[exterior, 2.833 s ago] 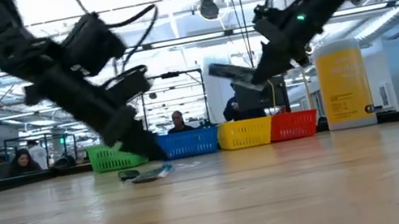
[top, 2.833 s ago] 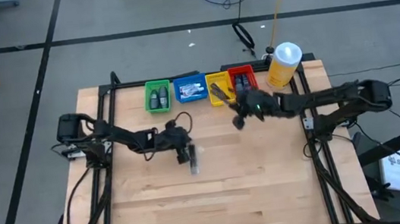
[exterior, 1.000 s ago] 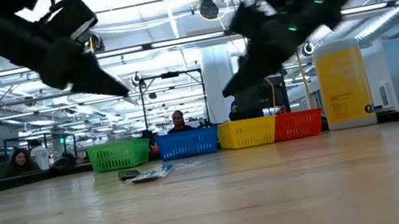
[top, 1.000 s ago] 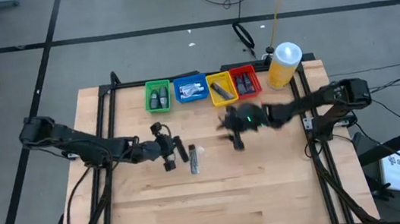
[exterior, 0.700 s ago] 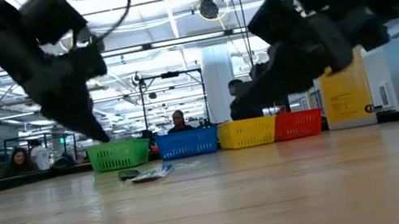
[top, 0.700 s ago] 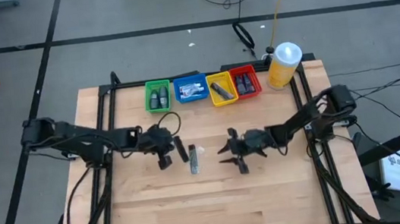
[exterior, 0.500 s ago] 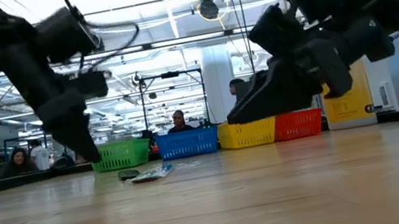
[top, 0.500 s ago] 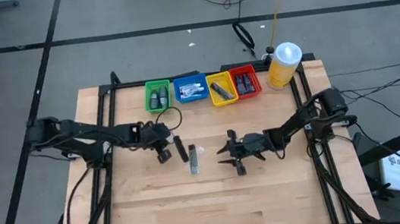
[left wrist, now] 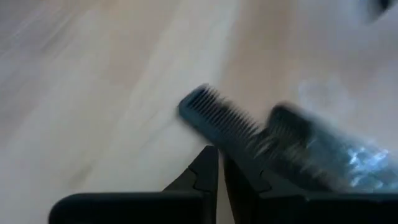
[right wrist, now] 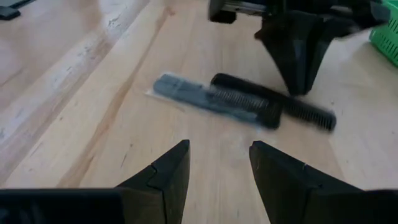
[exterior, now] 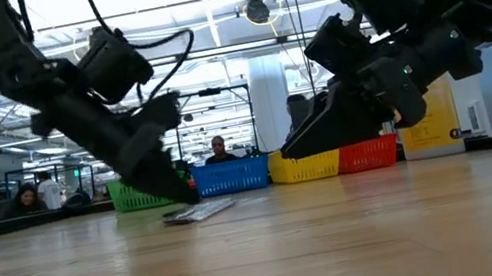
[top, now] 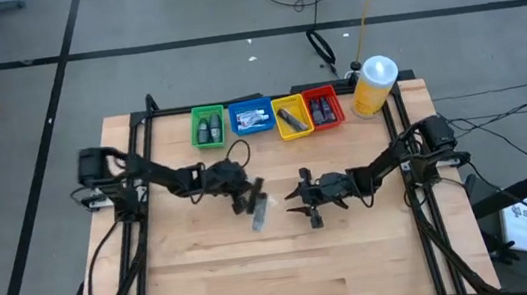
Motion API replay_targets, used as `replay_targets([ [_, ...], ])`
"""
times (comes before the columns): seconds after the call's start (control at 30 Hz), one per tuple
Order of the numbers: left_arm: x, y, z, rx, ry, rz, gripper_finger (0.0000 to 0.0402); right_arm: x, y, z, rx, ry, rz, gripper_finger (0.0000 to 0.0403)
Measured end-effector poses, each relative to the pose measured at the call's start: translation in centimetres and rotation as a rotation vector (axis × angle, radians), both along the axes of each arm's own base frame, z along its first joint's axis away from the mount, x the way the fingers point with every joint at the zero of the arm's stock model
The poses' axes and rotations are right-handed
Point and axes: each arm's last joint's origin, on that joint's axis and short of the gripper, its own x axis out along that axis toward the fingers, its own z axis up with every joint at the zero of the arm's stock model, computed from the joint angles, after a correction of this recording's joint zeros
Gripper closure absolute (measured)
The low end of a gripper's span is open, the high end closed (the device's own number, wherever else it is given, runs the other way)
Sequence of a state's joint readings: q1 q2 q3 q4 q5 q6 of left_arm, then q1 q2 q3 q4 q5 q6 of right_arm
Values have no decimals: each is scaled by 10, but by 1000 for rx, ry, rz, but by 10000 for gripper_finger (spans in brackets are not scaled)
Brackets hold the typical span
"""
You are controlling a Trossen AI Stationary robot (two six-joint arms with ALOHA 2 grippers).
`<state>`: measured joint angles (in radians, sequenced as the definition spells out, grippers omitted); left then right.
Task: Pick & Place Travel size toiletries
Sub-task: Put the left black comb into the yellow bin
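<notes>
While both arms sit low over the table [top: 358, 257], two items lie at its centre: a black comb [right wrist: 273, 99] touching a clear packet [right wrist: 205, 99]. Left gripper [top: 246, 202]: fingers pressed together, tips down at the comb, no hold. Right gripper [top: 300, 201]: at 3 o'clock of the pair, fingers spread, empty. Four bins [top: 265, 117] at 12 o'clock hold further toiletries.

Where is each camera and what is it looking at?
High view: above, looking down at the table, both arms, the bins.
Low view: at table height, looking across; both claws hang in.
Left wrist view: on the left arm, sees the black comb past its shut left claw.
Right wrist view: on the right arm, past its open right claw.
Both wrist views share the comb.
</notes>
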<state>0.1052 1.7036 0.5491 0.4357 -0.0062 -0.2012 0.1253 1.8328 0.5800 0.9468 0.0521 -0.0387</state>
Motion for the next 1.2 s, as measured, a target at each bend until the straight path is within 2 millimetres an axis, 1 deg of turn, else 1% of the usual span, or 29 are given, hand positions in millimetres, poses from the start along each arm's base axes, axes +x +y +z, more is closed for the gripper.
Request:
replay_targets([
  [0.1, 18, -6, -6, -24, -137, -77, 376, 0, 0, 0, 0, -1, 1, 243],
  [0.2, 37, -13, -17, -34, -158, -124, 376, 0, 0, 0, 21, 1, -6, 243],
  [0.27, 52, -16, -16, -43, -150, -176, 376, 0, 0, 0, 60, 2, -21, 243],
  [0.37, 73, -24, -13, -29, -171, -227, 376, 0, 0, 1, 68, -5, -25, 243],
  [0.4, 78, -27, -10, -14, -167, -250, 376, 0, 0, 1, 67, -5, -25, 243],
  [0.47, 86, -34, 3, 19, -159, -296, 376, 0, 0, 1, 48, -3, -18, 243],
  [0.53, 87, -40, 16, 42, -105, -318, 376, 0, 0, 0, 26, -3, -9, 243],
  [0.6, 84, -45, 27, 71, -39, -293, 376, 0, 0, 1, 24, -6, -24, 243],
  [0.67, 76, -49, 35, 110, 25, -255, 376, 0, -4, 0, 51, 3, -122, 243],
  [0.73, 70, -52, 42, 134, 66, -217, 376, -1, -12, -3, 86, 20, -230, 243],
  [0.83, 64, -52, 38, 116, 137, -187, 376, 1, -30, -5, 217, 47, -318, 243],
  [0.93, 64, -52, 26, 93, 186, -221, 376, 7, -46, -6, 315, 136, -329, 243],
  [1.0, 64, -53, 20, 94, 207, -240, 376, 11, -53, -7, 317, 199, -347, 243],
  [1.07, 65, -52, 15, 130, 216, -207, 376, 15, -56, -5, 280, 237, -342, 243],
  [1.2, 66, -41, 14, 287, 234, -124, 376, 17, -54, -5, 211, 318, -316, 243],
])
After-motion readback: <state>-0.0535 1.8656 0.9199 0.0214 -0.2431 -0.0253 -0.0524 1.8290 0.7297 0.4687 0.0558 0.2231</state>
